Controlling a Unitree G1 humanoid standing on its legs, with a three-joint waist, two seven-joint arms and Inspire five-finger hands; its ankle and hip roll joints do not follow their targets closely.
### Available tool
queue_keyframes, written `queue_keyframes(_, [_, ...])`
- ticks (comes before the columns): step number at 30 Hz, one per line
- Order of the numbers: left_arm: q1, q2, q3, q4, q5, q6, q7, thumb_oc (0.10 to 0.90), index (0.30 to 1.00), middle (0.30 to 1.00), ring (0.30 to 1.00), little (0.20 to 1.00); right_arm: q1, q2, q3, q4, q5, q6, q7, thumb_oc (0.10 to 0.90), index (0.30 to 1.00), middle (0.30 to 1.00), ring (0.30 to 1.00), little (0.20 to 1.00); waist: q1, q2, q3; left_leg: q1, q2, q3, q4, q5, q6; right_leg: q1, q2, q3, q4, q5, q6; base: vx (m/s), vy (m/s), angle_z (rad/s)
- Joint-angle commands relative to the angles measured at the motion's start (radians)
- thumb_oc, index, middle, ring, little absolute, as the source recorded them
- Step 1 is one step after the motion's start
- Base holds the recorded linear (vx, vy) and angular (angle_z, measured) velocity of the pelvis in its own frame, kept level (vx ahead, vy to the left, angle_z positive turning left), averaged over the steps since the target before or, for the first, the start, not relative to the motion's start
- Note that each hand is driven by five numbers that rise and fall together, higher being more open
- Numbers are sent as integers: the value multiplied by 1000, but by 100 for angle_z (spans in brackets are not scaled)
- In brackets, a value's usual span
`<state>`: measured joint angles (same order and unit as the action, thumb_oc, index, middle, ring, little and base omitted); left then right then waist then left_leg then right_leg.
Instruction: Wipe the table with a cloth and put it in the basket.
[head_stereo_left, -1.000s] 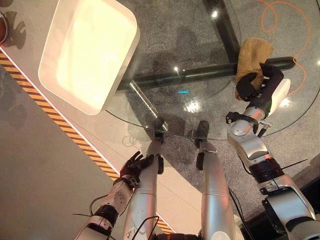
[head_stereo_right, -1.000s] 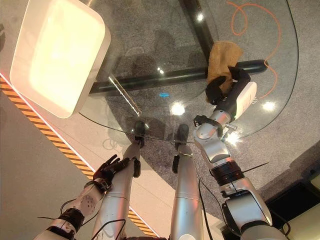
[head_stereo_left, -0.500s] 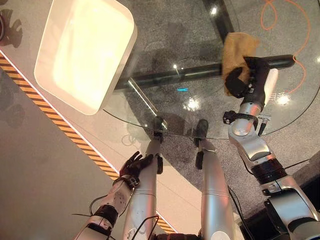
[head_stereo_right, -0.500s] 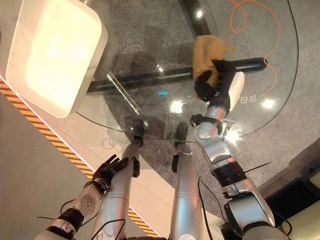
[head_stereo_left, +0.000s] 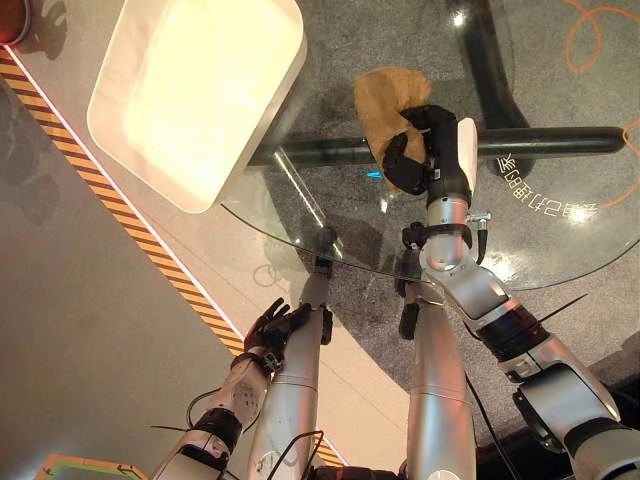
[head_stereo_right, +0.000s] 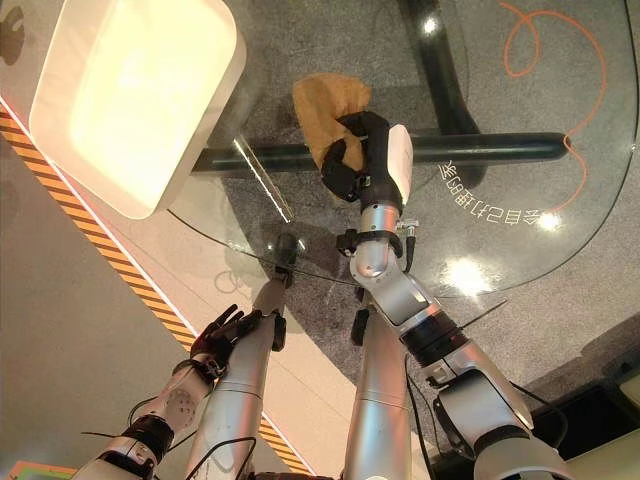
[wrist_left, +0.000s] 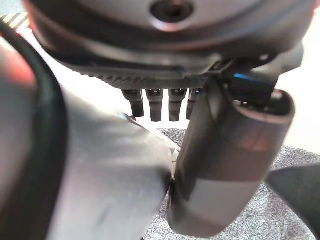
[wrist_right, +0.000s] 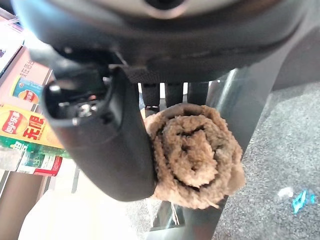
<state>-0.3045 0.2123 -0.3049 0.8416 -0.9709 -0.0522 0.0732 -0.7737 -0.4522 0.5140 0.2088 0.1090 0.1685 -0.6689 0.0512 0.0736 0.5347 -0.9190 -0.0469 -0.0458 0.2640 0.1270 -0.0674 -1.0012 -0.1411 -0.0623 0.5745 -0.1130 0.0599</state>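
Left eye view: right hand (head_stereo_left: 432, 150) gripping a bunched tan terry cloth (head_stereo_left: 384, 102), holding it above the round glass surface (head_stereo_left: 560, 250), likely for wiping. White rectangular plastic basket (head_stereo_left: 196, 95) sitting well apart, off the hand's thumb side, probably waiting for the cloth. Left hand (head_stereo_left: 270, 330) hanging low, fingers relaxed and spread.

Right eye view: showing mirrored white characters on the glass beside the hand, not legible.

Right wrist view: thumb and fingers curling round the rolled cloth; printed packets showing beyond, writing left unread.
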Motion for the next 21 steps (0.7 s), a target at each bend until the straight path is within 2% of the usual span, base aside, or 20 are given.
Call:
queue_keyframes(1, [122, -54, -97, 13, -23, 35, 2, 800, 900, 900, 900, 900, -21, 46, 100, -116, -41, -45, 100, 100, 300, 300, 300, 200, 8, 44, -15, -66, -58, 71, 143, -115, 48, -26, 47, -23, -171, 156, 20, 0, 31, 3])
queue_keyframes(4, [116, -54, -101, 9, -26, 36, 5, 800, 900, 900, 900, 900, -23, 51, 114, -109, -49, -47, 130, 100, 300, 300, 300, 200, 11, 43, -15, -70, -59, 70, 143, -114, 50, -31, 46, -24, -167, 156, 22, -1, 25, 5])
queue_keyframes(13, [110, -40, -111, 6, -30, 35, 1, 800, 900, 900, 900, 900, -53, 53, 202, -143, -17, -78, 355, 100, 300, 300, 300, 200, 22, 38, -15, -70, -59, 68, 133, -106, 47, -28, 43, -40, -173, 159, 27, -1, 5, 1])
queue_keyframes(21, [113, -18, -117, -1, -32, 38, -7, 800, 900, 900, 900, 900, -69, 39, 265, -212, 8, -80, 459, 100, 300, 300, 300, 200, 27, 29, -15, -72, -57, 64, 141, -109, 44, -24, 43, -52, -175, 158, 29, 2, -28, 8])
